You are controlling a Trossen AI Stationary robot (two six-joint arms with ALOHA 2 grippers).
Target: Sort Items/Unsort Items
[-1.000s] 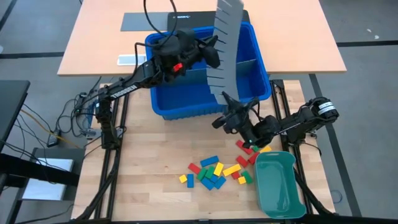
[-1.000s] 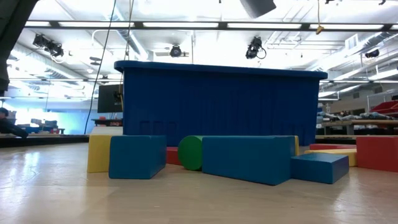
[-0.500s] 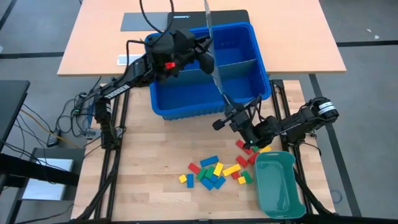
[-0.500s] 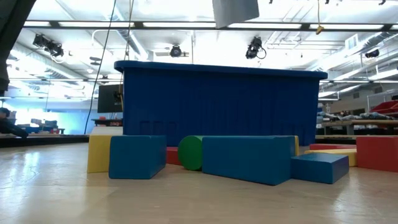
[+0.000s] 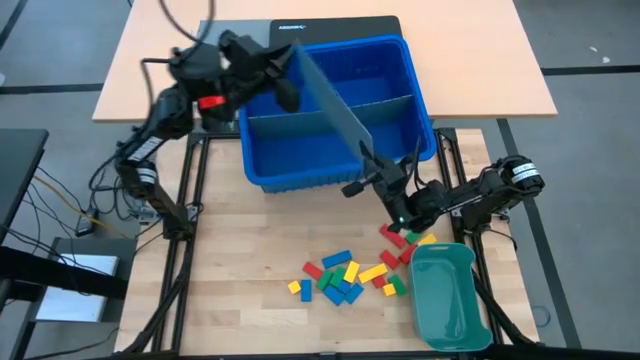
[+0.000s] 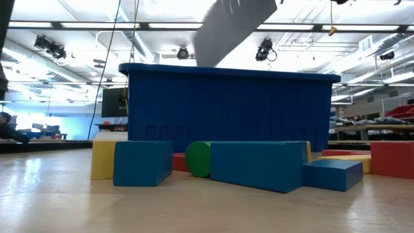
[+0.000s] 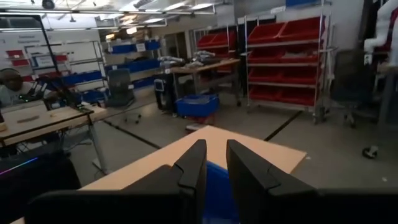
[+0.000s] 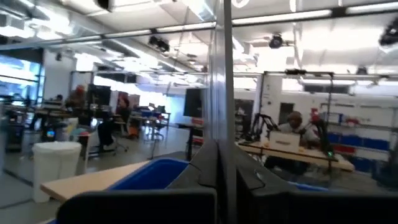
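Note:
The items, small red, yellow, green and blue blocks (image 5: 345, 275), lie in a loose pile on the wooden table, and show close up in the low view (image 6: 259, 165). My right gripper (image 5: 372, 172) is shut on a flat grey divider sheet (image 5: 330, 95), which slants up over the blue bin (image 5: 262, 165). The sheet shows at the top of the low view (image 6: 233, 29). My left gripper (image 5: 288, 80) (image 7: 216, 168) hangs by the sheet's upper end at the bin's far left. It is open by a narrow gap and holds nothing. My right gripper pinches the divider sheet's lower end (image 8: 222, 146) between its two fingers, coming from the table's right and slanting upward. The thin sheet stands edge-on between the fingers and reaches up and away (image 8: 222, 74), lifted clear, leaning toward the bin's far left.
The blue bin has inner walls (image 5: 385, 100) and stands at the table's far side against a tan desk (image 5: 160, 60). A teal-green tray (image 5: 450, 295) lies at the near right. Several red blocks (image 5: 398, 240) lie between my right arm and the tray.
My right gripper has rolled in place. The sheet has turned from facing up through edge-on and now leans toward the bin's far left. My left gripper has come away from the sheet and gone up and toward the table's left edge.

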